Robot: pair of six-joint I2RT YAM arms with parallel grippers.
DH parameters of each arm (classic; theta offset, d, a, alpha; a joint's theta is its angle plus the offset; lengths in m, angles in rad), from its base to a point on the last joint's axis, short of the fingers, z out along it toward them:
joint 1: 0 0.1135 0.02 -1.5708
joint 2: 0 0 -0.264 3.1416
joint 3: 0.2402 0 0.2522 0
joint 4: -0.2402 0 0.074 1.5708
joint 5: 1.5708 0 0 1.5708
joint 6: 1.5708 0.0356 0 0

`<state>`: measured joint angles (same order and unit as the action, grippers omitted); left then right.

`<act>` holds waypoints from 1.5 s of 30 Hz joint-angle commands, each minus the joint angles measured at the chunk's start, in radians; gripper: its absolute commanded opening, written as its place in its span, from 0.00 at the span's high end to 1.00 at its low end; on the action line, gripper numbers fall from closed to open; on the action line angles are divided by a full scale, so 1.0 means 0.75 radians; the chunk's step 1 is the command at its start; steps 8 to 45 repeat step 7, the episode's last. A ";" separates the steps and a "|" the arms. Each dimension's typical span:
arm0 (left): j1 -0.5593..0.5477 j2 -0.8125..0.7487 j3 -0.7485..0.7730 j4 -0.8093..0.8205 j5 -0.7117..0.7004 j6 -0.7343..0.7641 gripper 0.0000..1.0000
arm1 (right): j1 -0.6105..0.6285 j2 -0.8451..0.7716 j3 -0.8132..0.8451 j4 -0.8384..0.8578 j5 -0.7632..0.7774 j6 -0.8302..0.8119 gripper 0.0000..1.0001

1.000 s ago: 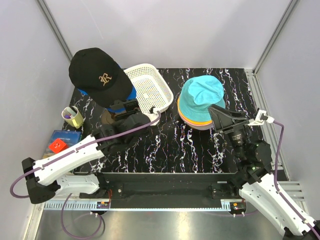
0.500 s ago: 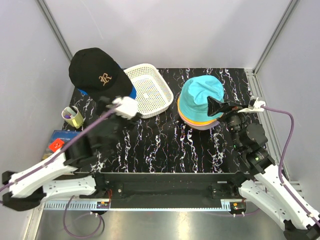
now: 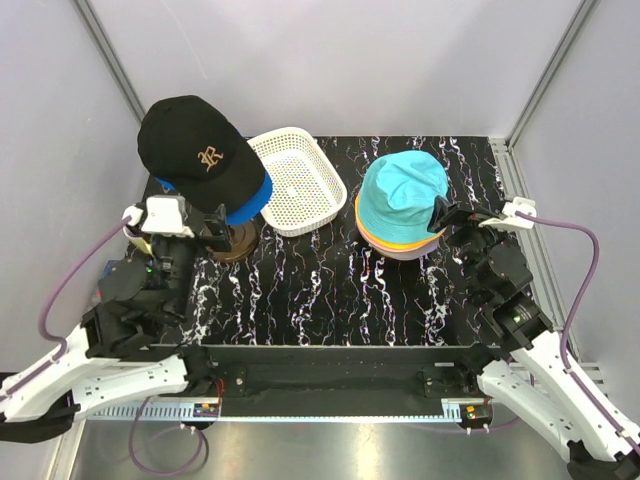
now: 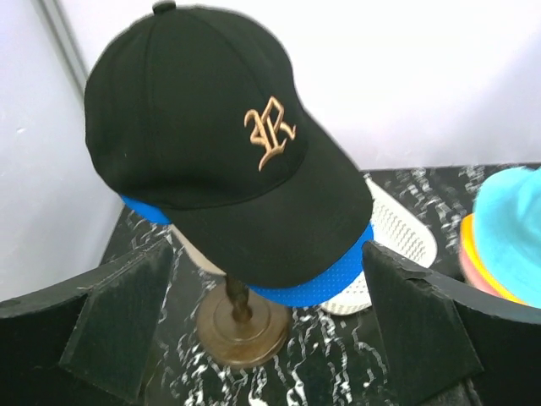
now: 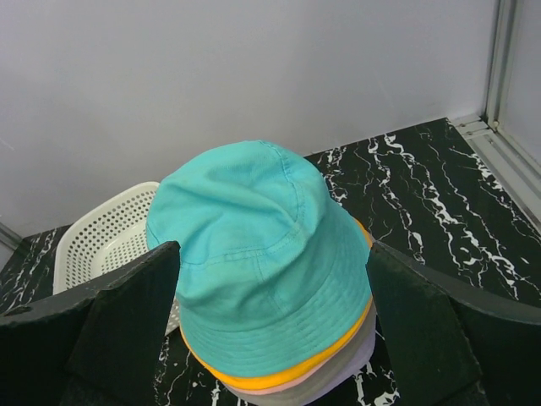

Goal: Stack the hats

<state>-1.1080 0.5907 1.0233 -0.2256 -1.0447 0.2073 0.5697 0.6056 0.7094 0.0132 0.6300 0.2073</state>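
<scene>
Black cap [image 4: 211, 144], first note: where does it lie from the left gripper [image 4: 266, 254]? (Obs. 1)

Straight ahead and a little above, sitting over the royal-blue hat [image 4: 325, 283], both raised on the wooden stand [image 4: 245, 326]. The peak points toward the fingers and slightly to their right, and the crown is on the far side. (Obs. 2)

Which arm is nearer? (Obs. 1)

The left arm, by the look of it. The right gripper [image 5: 272, 249] faces the teal hat [image 5: 254, 194] that tops the stack, well apart from the cap. (Obs. 2)

Jaws? (Obs. 1)

Both pairs are spread wide, holding nothing and touching nothing. The peak's front edge runs across the left gap, so the approach looks square. (Obs. 2)
</scene>
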 commanded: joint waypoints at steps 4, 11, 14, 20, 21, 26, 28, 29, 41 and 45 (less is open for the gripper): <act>0.003 0.118 0.014 0.037 -0.092 -0.029 0.01 | 0.007 -0.045 0.024 0.013 0.089 -0.029 0.00; 0.001 0.131 0.012 0.041 -0.082 -0.029 0.01 | 0.007 -0.051 0.018 0.013 0.103 -0.041 0.00; 0.001 0.131 0.012 0.041 -0.082 -0.029 0.01 | 0.007 -0.051 0.018 0.013 0.103 -0.041 0.00; 0.001 0.131 0.012 0.041 -0.082 -0.029 0.01 | 0.007 -0.051 0.018 0.013 0.103 -0.041 0.00; 0.001 0.131 0.012 0.041 -0.082 -0.029 0.01 | 0.007 -0.051 0.018 0.013 0.103 -0.041 0.00; 0.001 0.131 0.012 0.041 -0.082 -0.029 0.01 | 0.007 -0.051 0.018 0.013 0.103 -0.041 0.00; 0.001 0.131 0.012 0.041 -0.082 -0.029 0.01 | 0.007 -0.051 0.018 0.013 0.103 -0.041 0.00; 0.001 0.131 0.012 0.041 -0.082 -0.029 0.01 | 0.007 -0.051 0.018 0.013 0.103 -0.041 0.00; 0.001 0.131 0.012 0.041 -0.082 -0.029 0.01 | 0.007 -0.051 0.018 0.013 0.103 -0.041 0.00; 0.001 0.131 0.012 0.041 -0.082 -0.029 0.01 | 0.007 -0.051 0.018 0.013 0.103 -0.041 0.00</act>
